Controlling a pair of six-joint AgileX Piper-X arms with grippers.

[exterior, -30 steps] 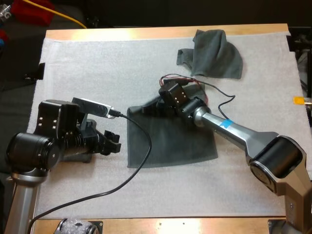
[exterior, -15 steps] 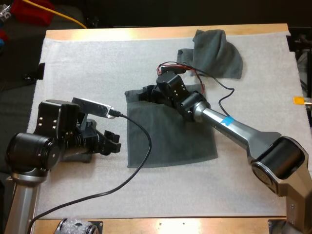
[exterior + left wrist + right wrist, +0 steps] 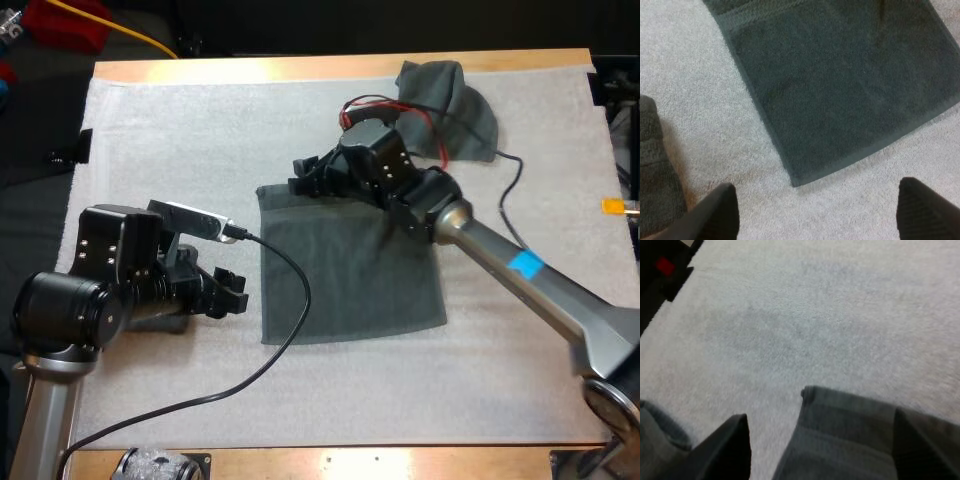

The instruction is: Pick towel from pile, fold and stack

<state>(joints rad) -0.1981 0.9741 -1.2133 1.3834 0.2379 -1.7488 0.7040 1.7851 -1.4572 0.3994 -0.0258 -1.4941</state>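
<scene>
Wooden table (image 3: 340, 68), white mat (image 3: 180, 140), flat towel (image 3: 350, 280), crumpled towel (image 3: 475, 120)

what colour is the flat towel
The flat towel is plain dark grey-green, clearest in the left wrist view.

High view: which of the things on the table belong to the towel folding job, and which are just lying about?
Part of the job:
- flat towel
- crumpled towel
- folded towel, beside the open left claw
- right claw, open at the flat towel's far edge

Just surroundings:
- white mat
- wooden table
</scene>
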